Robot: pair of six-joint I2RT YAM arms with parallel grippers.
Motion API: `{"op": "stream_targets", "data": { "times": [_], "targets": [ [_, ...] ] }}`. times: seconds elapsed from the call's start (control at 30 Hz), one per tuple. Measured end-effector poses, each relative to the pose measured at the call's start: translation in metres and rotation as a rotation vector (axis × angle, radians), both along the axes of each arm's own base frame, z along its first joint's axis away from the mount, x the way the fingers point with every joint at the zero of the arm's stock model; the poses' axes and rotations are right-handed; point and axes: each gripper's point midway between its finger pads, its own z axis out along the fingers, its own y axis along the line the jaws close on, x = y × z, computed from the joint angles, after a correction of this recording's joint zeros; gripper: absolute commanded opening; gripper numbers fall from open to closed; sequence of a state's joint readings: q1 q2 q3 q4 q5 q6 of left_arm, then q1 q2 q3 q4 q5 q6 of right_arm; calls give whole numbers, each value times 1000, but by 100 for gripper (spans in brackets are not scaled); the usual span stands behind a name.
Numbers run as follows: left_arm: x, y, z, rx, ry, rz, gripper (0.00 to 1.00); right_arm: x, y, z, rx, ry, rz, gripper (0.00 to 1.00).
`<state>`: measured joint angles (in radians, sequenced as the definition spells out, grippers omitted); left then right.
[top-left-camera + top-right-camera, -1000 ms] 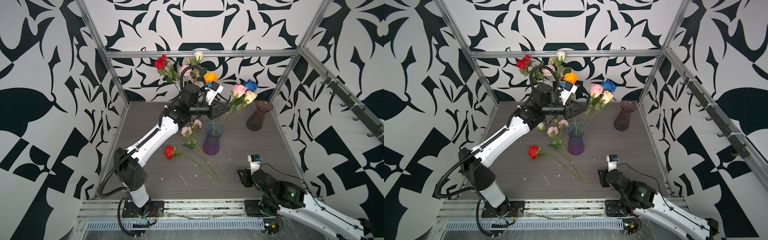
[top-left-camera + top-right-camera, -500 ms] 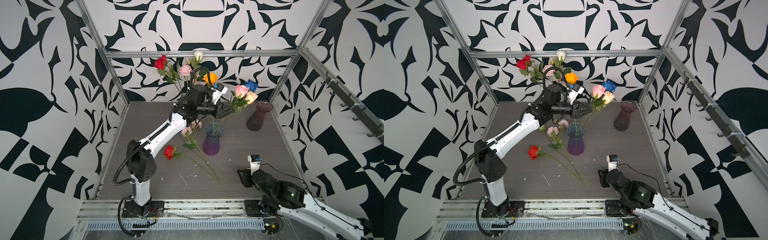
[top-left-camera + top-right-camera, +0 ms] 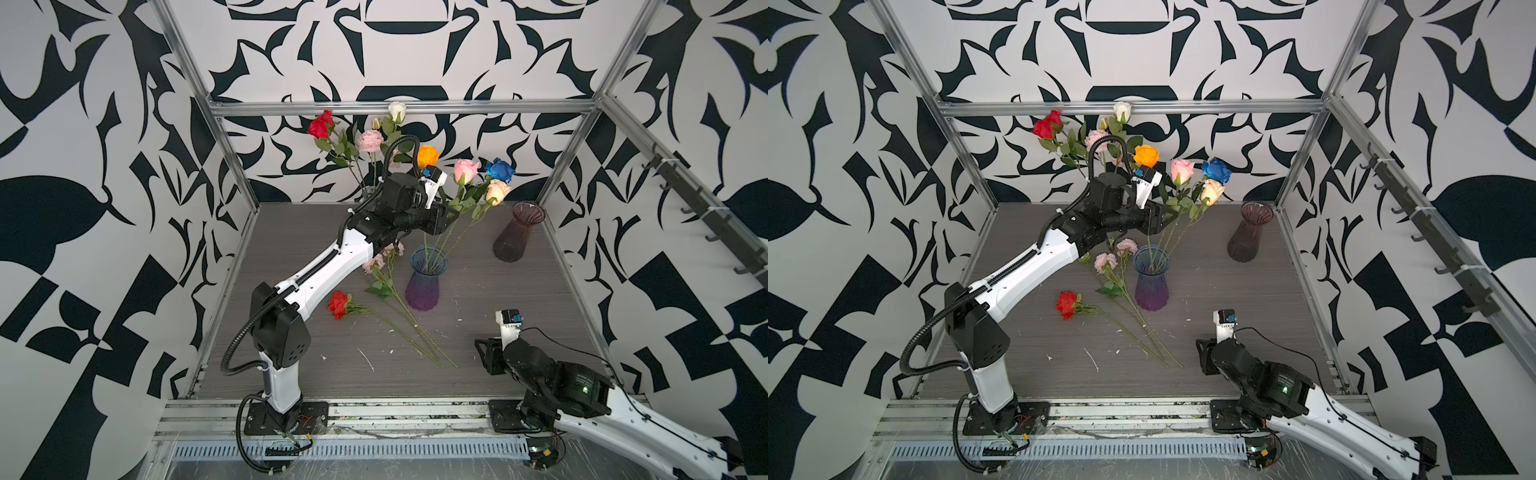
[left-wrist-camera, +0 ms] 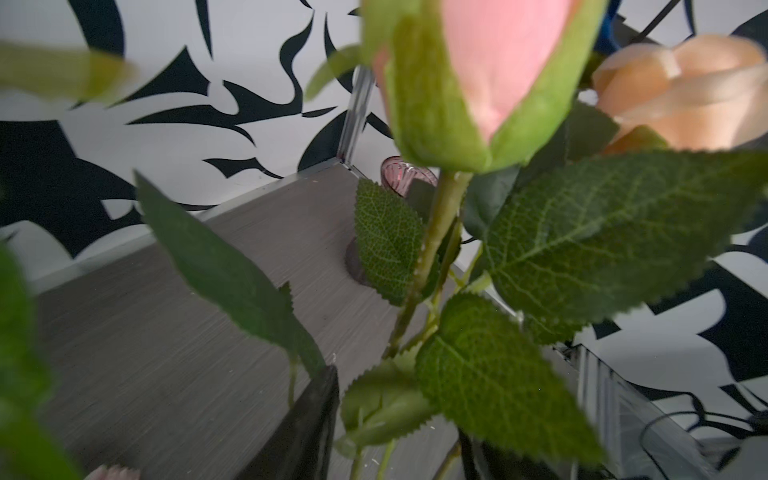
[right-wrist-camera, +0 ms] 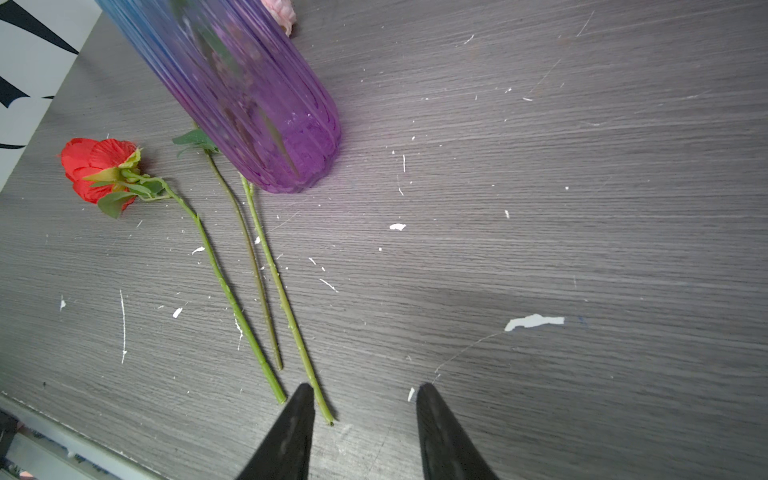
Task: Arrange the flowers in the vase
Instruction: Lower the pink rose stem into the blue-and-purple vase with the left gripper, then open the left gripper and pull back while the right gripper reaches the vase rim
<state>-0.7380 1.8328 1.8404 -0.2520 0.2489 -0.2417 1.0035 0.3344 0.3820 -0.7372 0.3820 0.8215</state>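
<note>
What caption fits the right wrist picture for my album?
Open right hand near a red rose, two more stems and a purple vase on the table.

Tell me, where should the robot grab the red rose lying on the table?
Probably on the bare stem just below the leaves of the red rose, coming straight down, jaws across it. It lies flat on the table, and the neighbouring stems crowd it nearer the cut end.

Both top views look down from high at the front onto the whole surface. The left wrist view sits close among leaves, facing a far corner. The right wrist view looks down, near the surface, sharing the purple vase with both top views.
</note>
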Motion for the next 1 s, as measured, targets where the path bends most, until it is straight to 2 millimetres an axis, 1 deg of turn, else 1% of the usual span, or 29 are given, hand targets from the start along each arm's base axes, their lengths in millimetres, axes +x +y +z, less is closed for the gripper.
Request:
{"op": "stream_targets", "data": {
  "times": [0.2, 0.4, 0.57, 0.63, 0.73, 0.83, 0.93, 1.0],
  "targets": [
    [9, 15, 7, 46, -58, 95, 51, 0, 0, 0, 0, 0, 0, 44],
    [15, 24, 3, 87, -76, 148, 51, 0, 0, 0, 0, 0, 0, 44],
    [13, 24, 4, 92, -75, 145, 51, 0, 0, 0, 0, 0, 0, 44],
    [9, 26, 6, 86, -78, 137, 51, 0, 0, 0, 0, 1, 0, 44],
    [-7, 34, 14, 61, -96, 110, 54, 0, 0, 0, 1, 2, -1, 46],
    [-31, 50, 27, 28, -135, 82, 56, -1, 0, -1, 4, 8, 0, 57],
    [-59, 74, 44, -9, -186, 76, 58, -2, 3, 0, 11, 8, 16, 62],
    [-78, 92, 53, -32, -222, 79, 62, -1, 9, 4, 18, -10, 45, 64]
  ]
}}
